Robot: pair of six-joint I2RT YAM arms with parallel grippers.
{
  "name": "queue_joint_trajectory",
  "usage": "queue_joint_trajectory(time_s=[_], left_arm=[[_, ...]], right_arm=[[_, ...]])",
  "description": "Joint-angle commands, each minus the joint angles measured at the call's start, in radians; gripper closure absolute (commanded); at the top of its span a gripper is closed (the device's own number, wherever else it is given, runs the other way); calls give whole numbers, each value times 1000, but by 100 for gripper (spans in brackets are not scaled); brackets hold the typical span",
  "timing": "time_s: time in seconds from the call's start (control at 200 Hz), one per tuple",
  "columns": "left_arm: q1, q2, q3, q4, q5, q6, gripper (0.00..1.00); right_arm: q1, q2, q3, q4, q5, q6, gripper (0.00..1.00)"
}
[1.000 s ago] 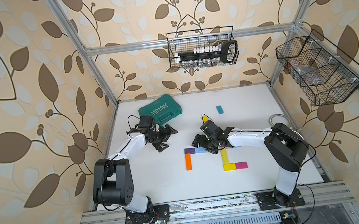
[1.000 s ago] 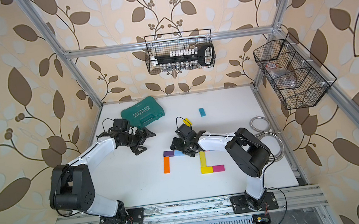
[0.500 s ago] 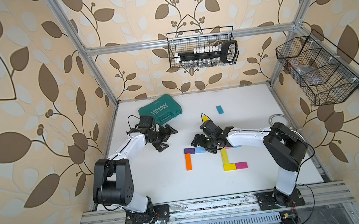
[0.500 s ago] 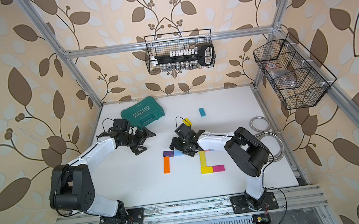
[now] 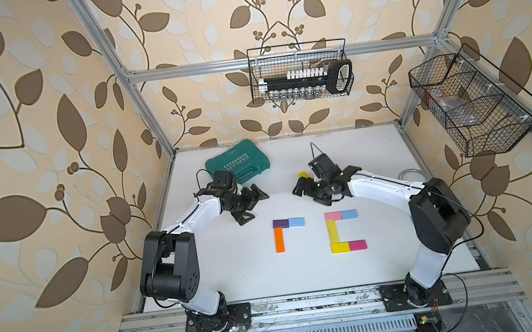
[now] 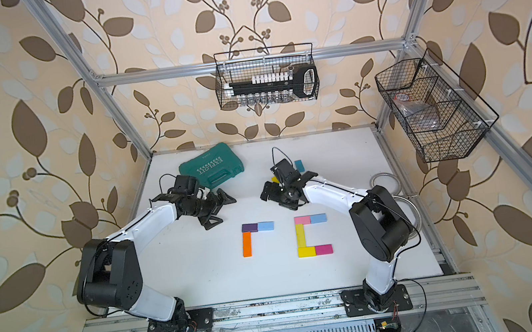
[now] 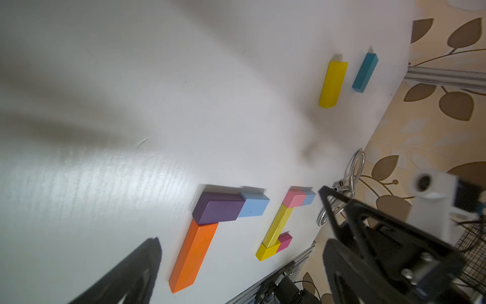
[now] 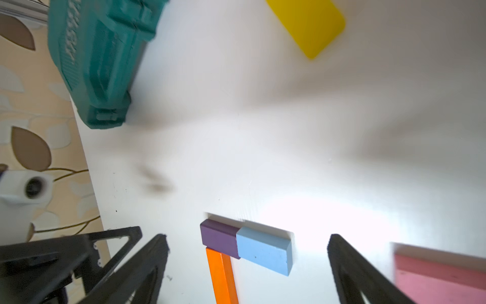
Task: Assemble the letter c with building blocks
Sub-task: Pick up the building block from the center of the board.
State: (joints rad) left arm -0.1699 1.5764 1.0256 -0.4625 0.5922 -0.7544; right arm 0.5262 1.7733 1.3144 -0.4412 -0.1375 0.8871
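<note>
Two groups of building blocks lie flat mid-table. The left one is a purple block [image 5: 281,223] joined to a light blue block [image 5: 296,221], with an orange block [image 5: 279,239] running toward the front. To the right, pink [image 5: 333,216], light blue [image 5: 348,214], a long yellow [image 5: 333,232], a short yellow [image 5: 340,247] and magenta [image 5: 357,244] form a C. A loose yellow block [image 5: 303,175] and a teal block [image 6: 298,165] lie behind my right gripper [image 5: 310,197], which hovers open and empty. My left gripper [image 5: 256,206] is also open and empty, left of the purple block.
A big green case [image 5: 238,165] lies at the back left, just behind my left wrist. A metal hose [image 5: 409,174] curls at the table's right edge. Wire baskets hang on the back wall [image 5: 301,71] and the right wall [image 5: 473,104].
My right gripper has drawn back a little toward the far side, uncovering the pink and light blue blocks at the top of the right group. The left arm has moved slightly to the right.
</note>
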Motion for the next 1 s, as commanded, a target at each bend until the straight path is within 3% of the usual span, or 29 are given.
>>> queue_joint_trajectory(time_s=[0.0,0.22,0.415,0.685,0.995], left_arm=[[-6,42,102,-10,-34,54,1],[-6,161,251,-72,-54,75,1],[-2,221,298,-91,-63,64,1],[12,251,315,-83,-37,59,1],[49,239,288,-66,-4,56,1]], right_arm=[[-82,50,156,-223,36,-201,7],[-140,277,451,-343,91,-408,11],[-138,460,647,-384,132,-485,18],[-93,635,819,-462,189,-584,20],[-57,755,924,-530,252,-631,31]])
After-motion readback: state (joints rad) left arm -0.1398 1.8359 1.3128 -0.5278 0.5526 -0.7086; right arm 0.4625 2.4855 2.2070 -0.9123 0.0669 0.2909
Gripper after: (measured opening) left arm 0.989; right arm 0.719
